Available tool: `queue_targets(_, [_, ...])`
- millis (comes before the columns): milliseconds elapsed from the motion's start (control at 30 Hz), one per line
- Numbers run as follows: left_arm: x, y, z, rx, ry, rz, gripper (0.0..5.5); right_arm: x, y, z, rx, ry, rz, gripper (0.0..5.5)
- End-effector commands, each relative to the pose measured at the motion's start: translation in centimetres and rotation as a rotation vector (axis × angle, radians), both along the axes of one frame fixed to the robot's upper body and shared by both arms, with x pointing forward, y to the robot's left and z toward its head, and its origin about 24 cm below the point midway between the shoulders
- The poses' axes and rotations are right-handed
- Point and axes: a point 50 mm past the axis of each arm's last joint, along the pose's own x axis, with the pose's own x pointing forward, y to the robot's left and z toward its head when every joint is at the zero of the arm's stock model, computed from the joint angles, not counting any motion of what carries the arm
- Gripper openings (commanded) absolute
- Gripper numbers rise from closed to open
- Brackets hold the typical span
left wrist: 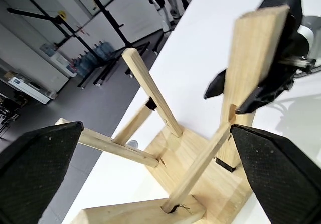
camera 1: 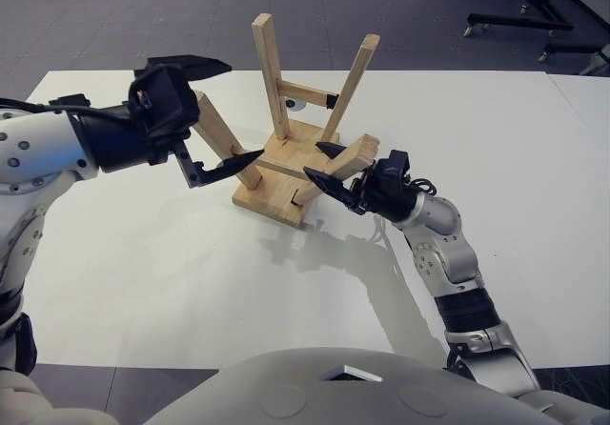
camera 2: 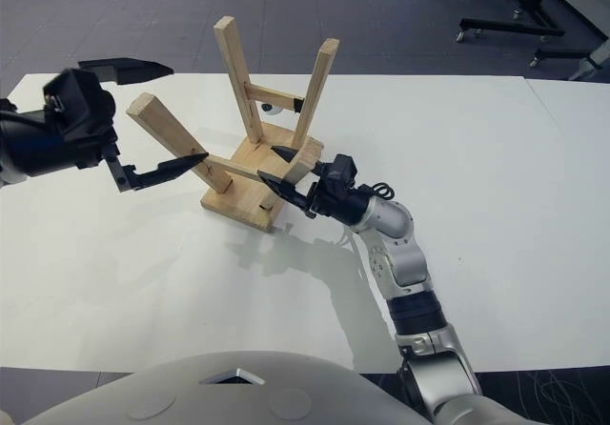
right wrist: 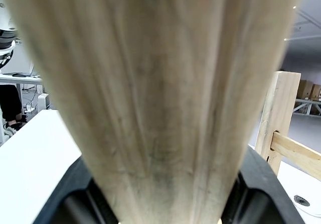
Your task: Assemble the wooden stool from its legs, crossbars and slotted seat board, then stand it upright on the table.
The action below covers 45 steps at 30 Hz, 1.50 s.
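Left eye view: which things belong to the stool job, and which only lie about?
Job: stool, left claw, right claw, table.
Lying about: small white disc behind the stool, wheeled frames on the floor.

small pale object [camera 1: 294, 106], possibly a tape roll, partly behind an upturned stool leg [camera 1: 274, 77] and its crossbar [camera 1: 307, 92]

stool [camera 1: 276, 196]: pale bare wood, matt | table [camera 1: 534, 206]: smooth matt white
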Motion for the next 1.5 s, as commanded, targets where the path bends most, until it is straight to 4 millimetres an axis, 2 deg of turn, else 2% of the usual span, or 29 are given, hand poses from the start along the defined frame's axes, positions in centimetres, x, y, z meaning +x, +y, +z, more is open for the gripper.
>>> queue_targets(33, [-0.1,-0.8,0.0,0.033,-0.031,-0.019,5.40,0.0,0.4,-0.8,-0.100,0.083,0.027,2.06])
queue_targets(233, [0.2,-1.1,-0.4,0.075,-0.057,-0.008,5.40,-0.2,0.5,-0.9,-0.106,0.099,0.034,2.06])
queue_targets(533, [0.7,-2.4,-4.2,0.304,-0.143,-0.052,5.40,0.0,0.4,-0.8,-0.096,0.100,0.022,2.06])
queue_targets(767, [1.4,-3.4,-6.2,0.427,-0.322,-0.058,5.40,0.2,0.7,-0.5,-0.092,0.098,0.019,2.06])
queue_targets(1033, [0.9,-4.5,-8.2,0.495,-0.383,-0.098,5.40,0.4,1.4,0.3,-0.116,0.096,0.021,2.06])
queue_targets(1233, [1.7,-4.3,-9.1,0.573,-0.455,-0.058,5.40,0.3,1.6,0.5,-0.122,0.096,0.028,2.06])
queue_targets(1500, [1.3,-5.7,-10.5,0.540,-0.454,-0.065,5.40,0.2,1.8,0.7,-0.121,0.090,0.032,2.06])
